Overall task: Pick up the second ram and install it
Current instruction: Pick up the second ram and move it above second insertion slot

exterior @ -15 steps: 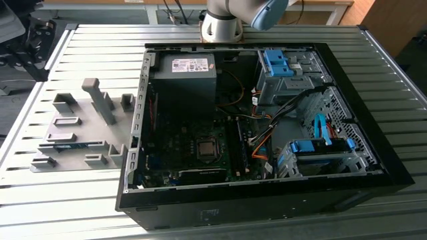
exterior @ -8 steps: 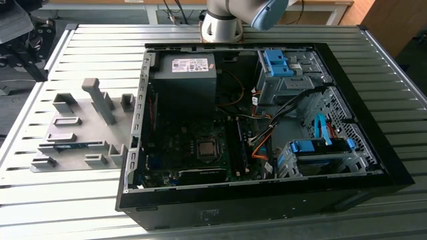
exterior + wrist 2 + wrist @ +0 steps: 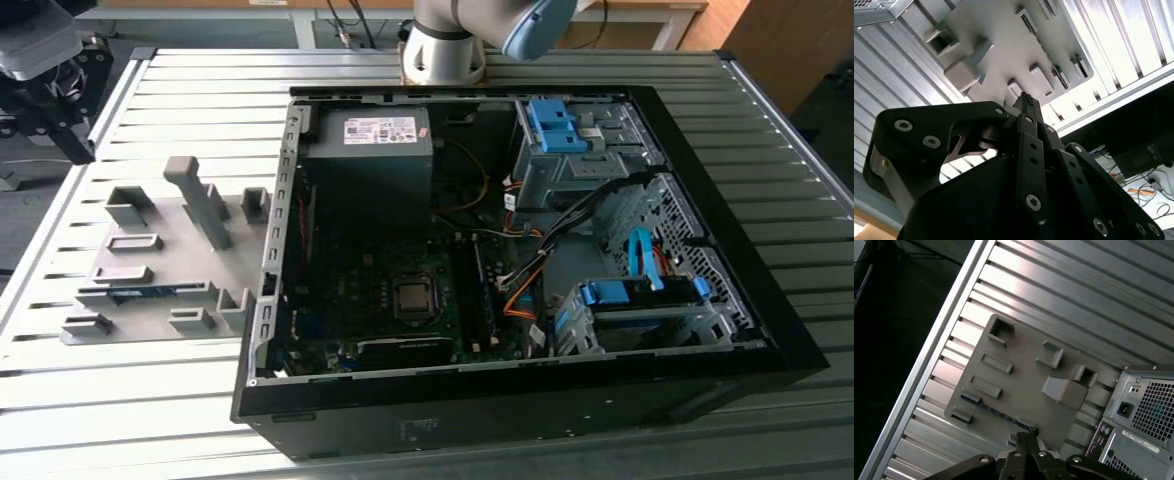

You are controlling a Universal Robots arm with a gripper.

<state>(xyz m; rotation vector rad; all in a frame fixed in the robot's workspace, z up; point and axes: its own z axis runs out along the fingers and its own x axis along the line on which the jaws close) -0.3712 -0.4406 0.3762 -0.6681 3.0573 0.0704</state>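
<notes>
Ribbed metal table (image 3: 534, 60), one ram (image 3: 999, 412) in grey holder (image 3: 1021, 382), one gripper (image 3: 1026, 101) closed, empty.

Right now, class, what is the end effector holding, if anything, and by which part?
Nothing. The end effector points toward the grey holder plate, fingertips together with nothing between them; the memory stick lies in the plate's slot.

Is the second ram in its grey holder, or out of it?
In: the second ram sits in a slot of the grey holder plate.
</notes>
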